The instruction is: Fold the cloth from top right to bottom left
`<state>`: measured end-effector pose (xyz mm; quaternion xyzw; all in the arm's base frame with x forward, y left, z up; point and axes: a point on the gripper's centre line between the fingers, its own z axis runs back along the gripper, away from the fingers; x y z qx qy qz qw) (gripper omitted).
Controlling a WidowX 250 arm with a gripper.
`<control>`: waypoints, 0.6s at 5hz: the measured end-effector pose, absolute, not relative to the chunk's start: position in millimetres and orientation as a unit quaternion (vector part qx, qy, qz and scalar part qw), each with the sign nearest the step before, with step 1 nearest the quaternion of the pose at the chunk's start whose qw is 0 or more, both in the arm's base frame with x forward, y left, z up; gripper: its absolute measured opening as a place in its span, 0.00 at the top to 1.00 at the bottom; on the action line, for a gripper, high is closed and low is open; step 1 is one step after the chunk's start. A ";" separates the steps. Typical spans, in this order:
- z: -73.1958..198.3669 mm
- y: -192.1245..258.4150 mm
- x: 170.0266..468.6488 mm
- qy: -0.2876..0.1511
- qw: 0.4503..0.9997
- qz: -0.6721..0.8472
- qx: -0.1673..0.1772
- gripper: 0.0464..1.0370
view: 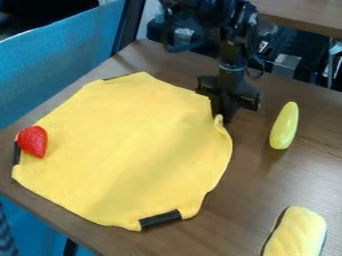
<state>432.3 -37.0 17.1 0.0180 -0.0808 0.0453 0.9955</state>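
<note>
Spreading over the brown table (240,210), the one cloth (127,150) looks plain yellow and mostly flat, with a wavy, rounded outline, soft shallow creases and a small raised fold on its right edge, just beside the single black claw (225,117), though whether that is pinching the cloth I cannot tell. Three dark strips (160,219) show along the cloth's edges, one red strawberry (33,141) sits at its left side, and one yellow-green oblong piece (284,126) and one pale yellow ridged piece (296,234) lie apart to its right.
</note>
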 end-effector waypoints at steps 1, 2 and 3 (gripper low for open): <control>35.5 -34.2 422.9 -0.076 0.997 0.026 0.000 0.96; 72.2 -16.9 407.9 -0.087 0.996 0.017 -0.024 0.97; 87.9 16.5 383.9 -0.080 0.996 0.017 -0.040 0.97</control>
